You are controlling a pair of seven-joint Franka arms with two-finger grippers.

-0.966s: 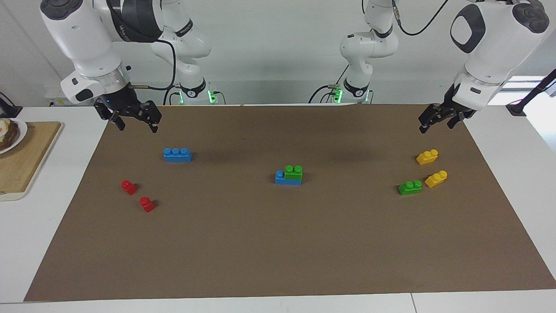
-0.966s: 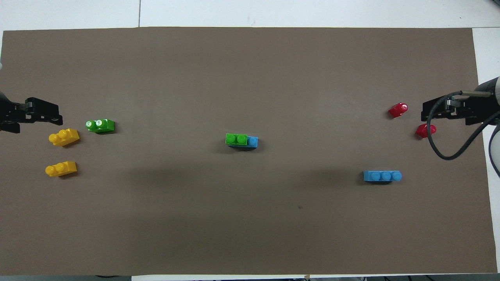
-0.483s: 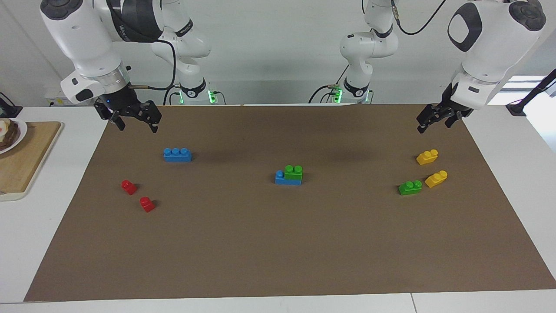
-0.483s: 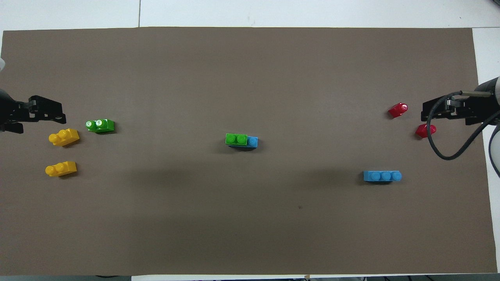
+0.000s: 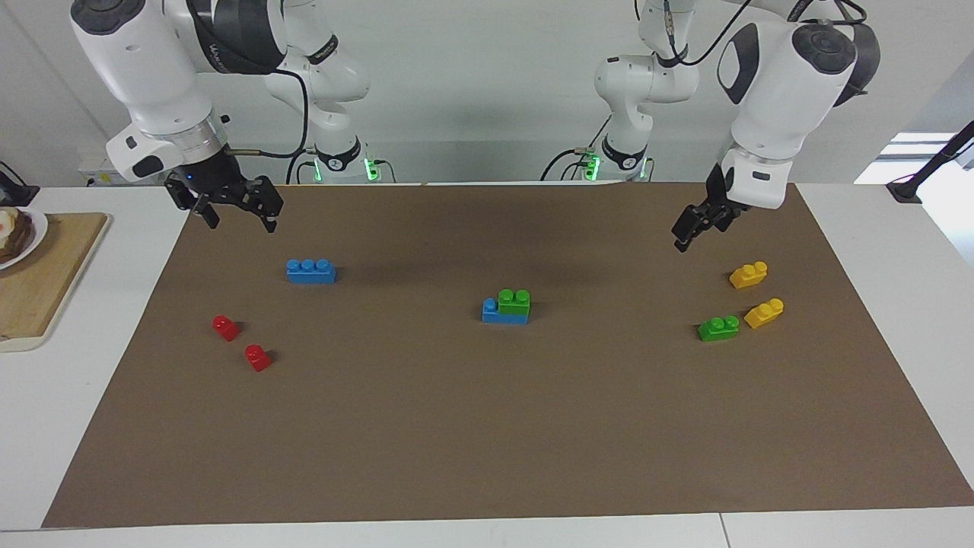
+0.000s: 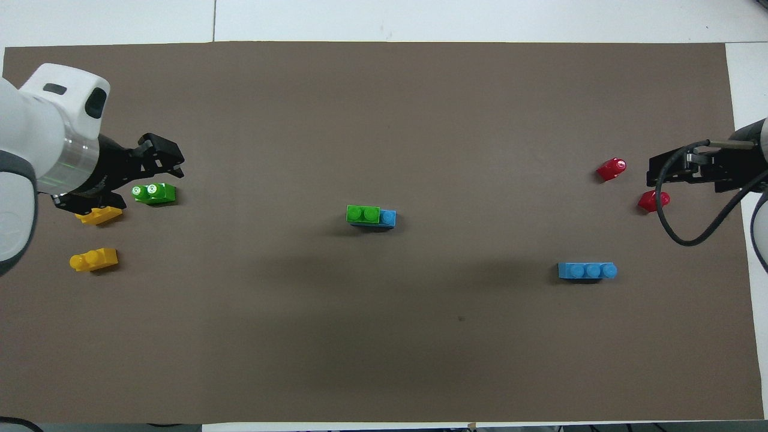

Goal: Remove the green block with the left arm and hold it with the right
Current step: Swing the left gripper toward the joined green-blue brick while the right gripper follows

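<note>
The green block (image 5: pixel 514 301) (image 6: pixel 363 214) sits on one end of a blue brick (image 5: pixel 496 314) (image 6: pixel 388 218) in the middle of the brown mat (image 5: pixel 487 426). An identical green block (image 5: pixel 718 328) (image 6: pixel 154 193) lies loose beside two yellow bricks toward the left arm's end. My left gripper (image 5: pixel 682 234) (image 6: pixel 178 167) hangs open and empty over the mat next to those bricks, well short of the stacked pair. My right gripper (image 5: pixel 240 221) (image 6: pixel 651 170) waits open and empty over the mat's edge at the right arm's end.
Two yellow bricks (image 5: pixel 748 275) (image 5: pixel 764 313) lie under and beside the left arm. A blue three-stud brick (image 5: pixel 310 271) and two red pieces (image 5: pixel 226 327) (image 5: pixel 258 357) lie toward the right arm's end. A wooden board (image 5: pixel 46 266) with a plate sits off the mat.
The left arm has swung in from the mat's corner toward the middle, its gripper now over the mat by the yellow bricks. The right arm and all bricks are still.
</note>
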